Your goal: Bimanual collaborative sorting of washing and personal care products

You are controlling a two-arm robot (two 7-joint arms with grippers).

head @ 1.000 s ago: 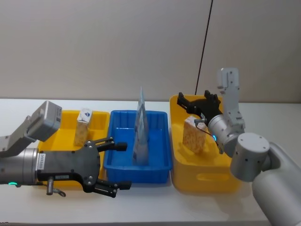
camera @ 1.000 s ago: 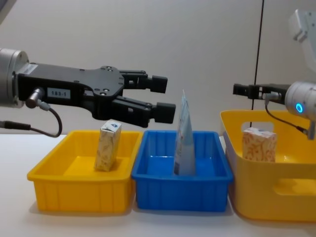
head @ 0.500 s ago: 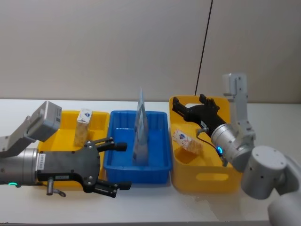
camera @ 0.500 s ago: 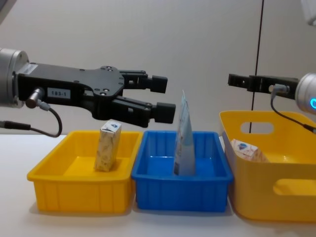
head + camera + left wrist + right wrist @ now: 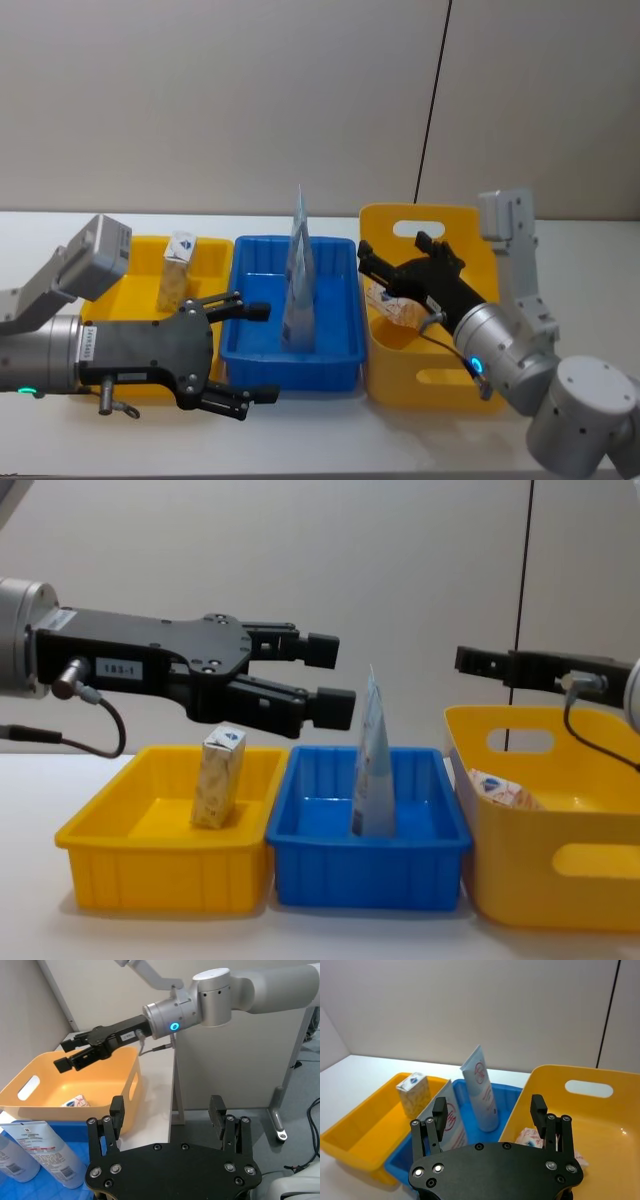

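Observation:
A white box with red floral print [image 5: 394,306] lies tilted on the floor of the big yellow bin [image 5: 430,378]; it also shows in the chest view [image 5: 499,787]. My right gripper [image 5: 367,264] hovers open and empty above the bin's left side, clear of the box [image 5: 530,1139]. A beige carton [image 5: 177,270] stands upright in the yellow tray [image 5: 143,254]. A tall tapering tube [image 5: 298,272] stands in the blue tray [image 5: 335,358], and a second white tube with a red round logo [image 5: 451,1121] leans beside it. My left gripper [image 5: 258,352] is open in front of the trays.
The three containers stand in a row on the white table [image 5: 300,440], with the yellow tray [image 5: 160,858] on the left, the blue tray [image 5: 370,872] in the middle and the bin [image 5: 560,875] on the right. A dark wall seam runs behind the bin.
My right gripper let go of the floral box, which now lies tilted in the bin. The gripper has swung leftward over the bin. The left arm has not moved.

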